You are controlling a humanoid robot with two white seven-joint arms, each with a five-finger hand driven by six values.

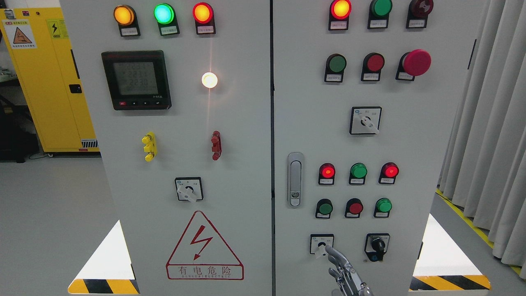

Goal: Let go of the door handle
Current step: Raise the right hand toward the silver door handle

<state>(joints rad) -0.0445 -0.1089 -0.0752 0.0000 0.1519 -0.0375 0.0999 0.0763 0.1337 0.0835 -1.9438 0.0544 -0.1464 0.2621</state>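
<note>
The silver door handle (294, 179) lies flush and upright in its recess on the left edge of the right cabinet door (411, 135). My right hand (343, 269) comes up from the bottom edge, well below and to the right of the handle. Its fingers (335, 255) are stretched out and hold nothing. The fingertips reach up to the white selector switch (321, 244) at the lower part of the door; I cannot tell whether they touch it. Both cabinet doors look closed. My left arm is out of view.
The panel carries lit lamps, push buttons, a red mushroom stop button (416, 62), a black key switch (377, 246) and a meter (136, 80). A yellow cabinet (45, 82) stands at the back left, grey curtains (489, 123) at the right.
</note>
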